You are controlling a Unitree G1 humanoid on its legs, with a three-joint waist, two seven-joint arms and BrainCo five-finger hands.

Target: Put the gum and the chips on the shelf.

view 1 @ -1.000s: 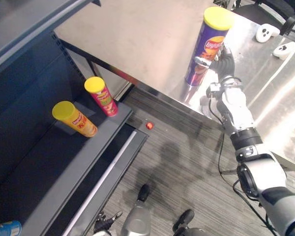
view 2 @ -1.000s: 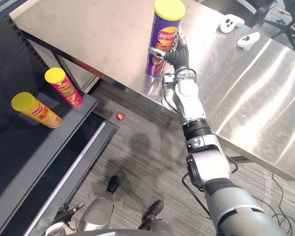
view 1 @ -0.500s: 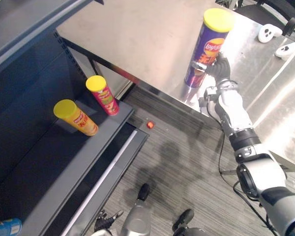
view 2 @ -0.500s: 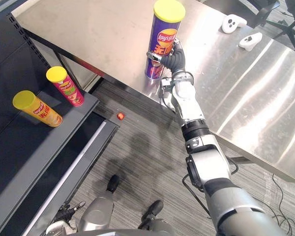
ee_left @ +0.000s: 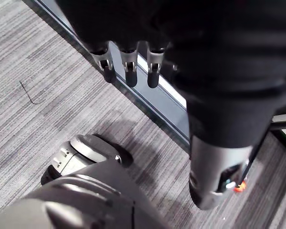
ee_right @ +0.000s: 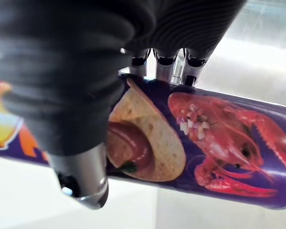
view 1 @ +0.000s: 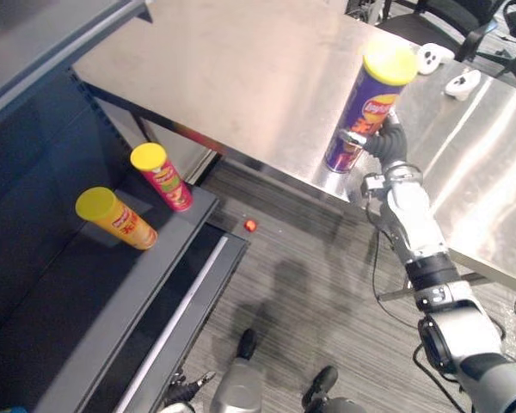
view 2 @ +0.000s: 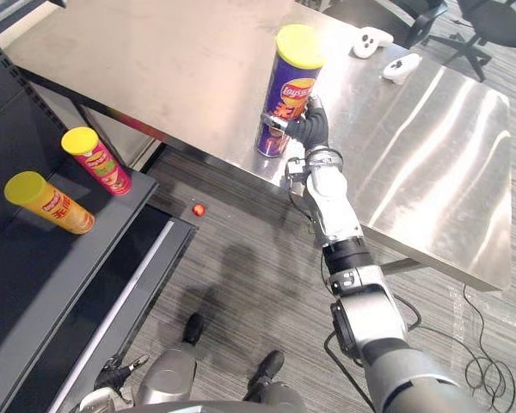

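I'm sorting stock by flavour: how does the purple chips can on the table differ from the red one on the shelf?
The purple can stands on the steel table near its edge; the red can stands on the dark shelf. The right hand is curled round the purple can; nothing touches the red can. Their bodies differ, purple against red. Both are tall tubes with yellow lids.

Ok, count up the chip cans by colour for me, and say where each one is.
Purple can: 1, standing on the table, gripped by the right hand
Red can: 1, on the shelf
Orange can: 1, on the shelf
Total: 3
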